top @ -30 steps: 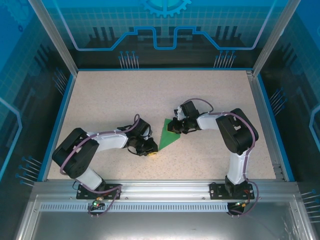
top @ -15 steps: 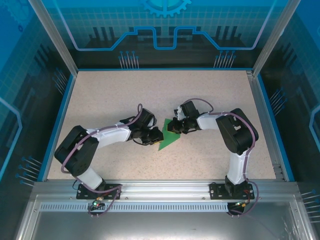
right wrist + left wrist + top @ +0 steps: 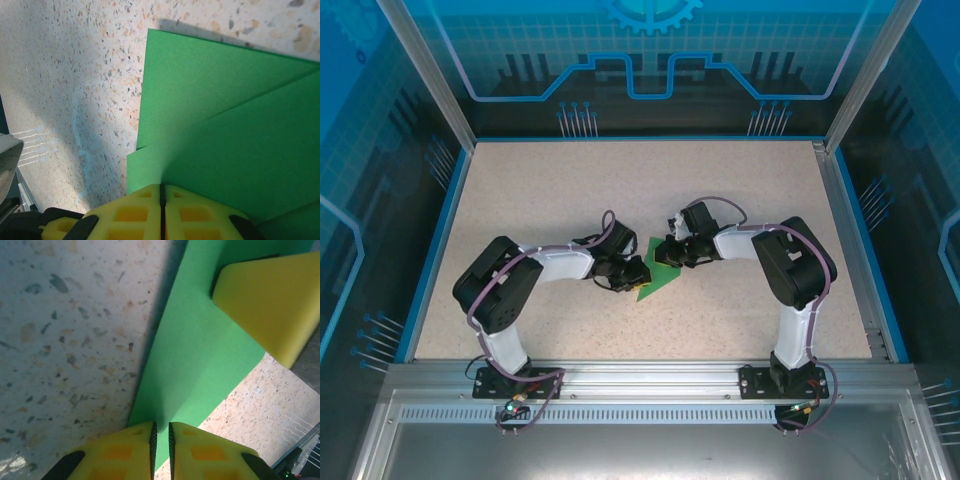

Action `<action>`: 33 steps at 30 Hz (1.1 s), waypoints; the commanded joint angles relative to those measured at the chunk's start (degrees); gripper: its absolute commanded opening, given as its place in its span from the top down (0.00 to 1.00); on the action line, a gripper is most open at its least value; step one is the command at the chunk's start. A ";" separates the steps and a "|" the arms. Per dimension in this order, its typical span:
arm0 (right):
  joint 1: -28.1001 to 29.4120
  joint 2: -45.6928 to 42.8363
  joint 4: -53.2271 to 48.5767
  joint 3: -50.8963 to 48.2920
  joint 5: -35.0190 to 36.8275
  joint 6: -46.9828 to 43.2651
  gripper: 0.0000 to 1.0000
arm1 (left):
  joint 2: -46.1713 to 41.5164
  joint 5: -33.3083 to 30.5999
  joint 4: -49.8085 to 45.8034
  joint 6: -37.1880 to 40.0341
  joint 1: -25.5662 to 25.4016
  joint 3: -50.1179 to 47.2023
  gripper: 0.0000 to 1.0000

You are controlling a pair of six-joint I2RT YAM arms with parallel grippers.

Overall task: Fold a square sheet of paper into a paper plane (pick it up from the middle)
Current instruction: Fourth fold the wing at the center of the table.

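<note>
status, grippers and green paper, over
Left gripper slightly open at green paper edge. Right gripper shut on its other side. Paper partly folded. Nothing in the way.

Setting: a robotics laboratory test cell. Identifying features:
- A black-and-white jointed left robot arm (image 3: 535, 268) and a matching right robot arm (image 3: 790, 262) are bolted side by side to a slotted silver aluminium rail (image 3: 650, 378).
- The work surface is a speckled beige stone-pattern tabletop (image 3: 570, 190) with a blue border.
- Silver aluminium extrusion posts (image 3: 425, 75) frame translucent blue enclosure panels (image 3: 650, 60) printed with gear and circuit-line graphics.
</note>
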 commanded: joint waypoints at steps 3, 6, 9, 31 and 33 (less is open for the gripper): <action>-0.91 2.01 -8.07 -1.26 5.49 -0.56 0.91 | 1.83 -1.64 -1.55 0.18 -0.54 -1.89 0.85; -0.77 1.24 -7.95 -0.91 4.77 0.01 0.90 | 2.45 -3.50 -4.06 1.78 -0.79 -2.04 0.89; -0.71 -0.06 -8.92 0.40 4.32 -0.06 0.89 | 2.66 -5.22 -5.66 2.60 -1.49 -2.14 0.91; 3.07 -1.45 -8.53 0.56 7.93 1.88 0.91 | 2.56 -5.95 -7.36 3.25 -2.04 -1.74 0.93; 0.99 -1.10 -8.18 0.61 8.23 1.13 0.91 | 2.48 -5.82 -7.37 3.35 -2.10 -1.95 0.93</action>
